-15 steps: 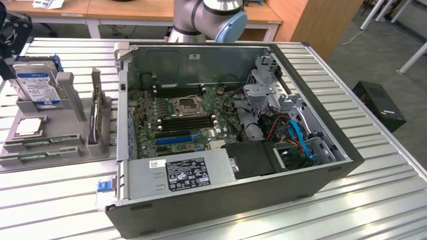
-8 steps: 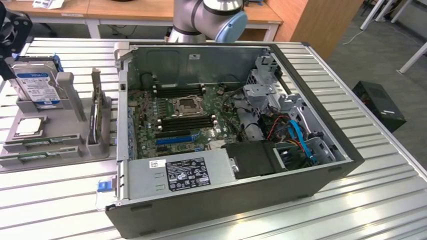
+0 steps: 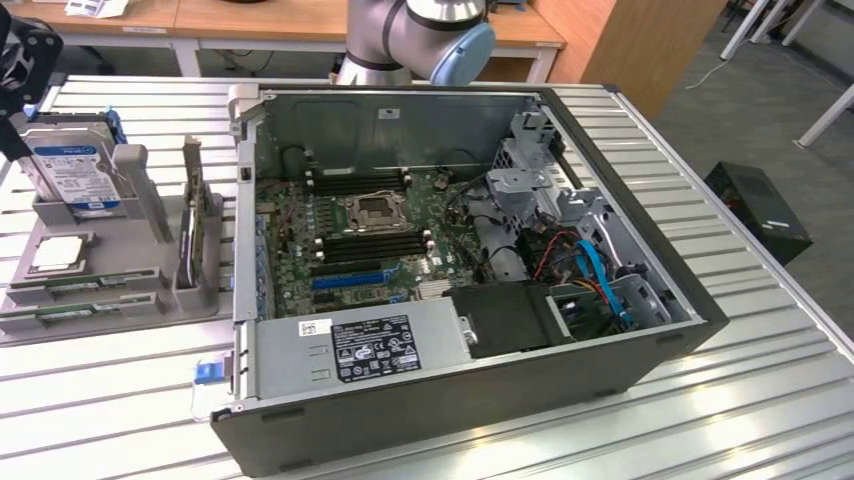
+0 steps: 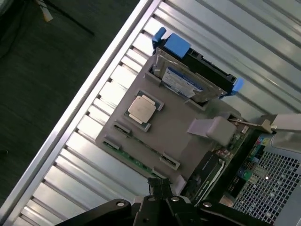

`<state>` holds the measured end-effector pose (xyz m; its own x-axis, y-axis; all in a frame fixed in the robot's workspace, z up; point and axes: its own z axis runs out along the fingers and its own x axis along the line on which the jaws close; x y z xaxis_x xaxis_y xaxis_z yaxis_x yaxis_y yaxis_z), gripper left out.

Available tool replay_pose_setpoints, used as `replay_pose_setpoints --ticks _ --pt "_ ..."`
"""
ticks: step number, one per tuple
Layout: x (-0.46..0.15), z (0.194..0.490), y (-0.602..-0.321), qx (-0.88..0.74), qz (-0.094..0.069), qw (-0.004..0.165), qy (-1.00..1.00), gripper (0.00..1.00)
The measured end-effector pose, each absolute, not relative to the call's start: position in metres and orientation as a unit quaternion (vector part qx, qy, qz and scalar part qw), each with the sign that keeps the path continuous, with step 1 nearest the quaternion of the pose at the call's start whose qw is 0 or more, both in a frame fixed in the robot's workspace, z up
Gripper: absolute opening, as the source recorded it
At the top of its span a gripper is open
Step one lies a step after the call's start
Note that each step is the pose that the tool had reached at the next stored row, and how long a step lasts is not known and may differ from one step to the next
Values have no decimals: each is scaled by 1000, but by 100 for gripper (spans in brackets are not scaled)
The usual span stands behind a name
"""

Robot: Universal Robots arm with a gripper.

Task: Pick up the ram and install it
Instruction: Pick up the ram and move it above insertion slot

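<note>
1. Two green ram sticks stand on edge in the grey tray (image 3: 127, 262): one ram stick (image 3: 87, 285) and a second ram stick (image 3: 67, 313) just beside it.
2. The tray sits on the tabletop (image 3: 747, 400), next to the open computer case (image 3: 441, 420), on the exterior view's left.
3. The claw (image 4: 159, 182) is clenched tight and has nothing in it.
4. In the wrist view, the claw hangs up above the tray, over the edge where the ram sticks stand. It does not touch them.
5. Inside the case, the long black slots (image 3: 360, 184) on the green board look bare. I see no ram stick standing in them.
6. So I think the job is only at its start. No ram has been picked up, and none has been put in the case. Both the picking up and the putting in are left to do.
</note>
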<state>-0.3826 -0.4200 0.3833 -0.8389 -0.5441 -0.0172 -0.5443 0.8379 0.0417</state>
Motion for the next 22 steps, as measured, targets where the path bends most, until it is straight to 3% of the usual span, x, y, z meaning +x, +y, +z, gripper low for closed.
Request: replay_pose_setpoints --ticks 22 --pt "-383 383 -420 -468 22 -2 883 11"
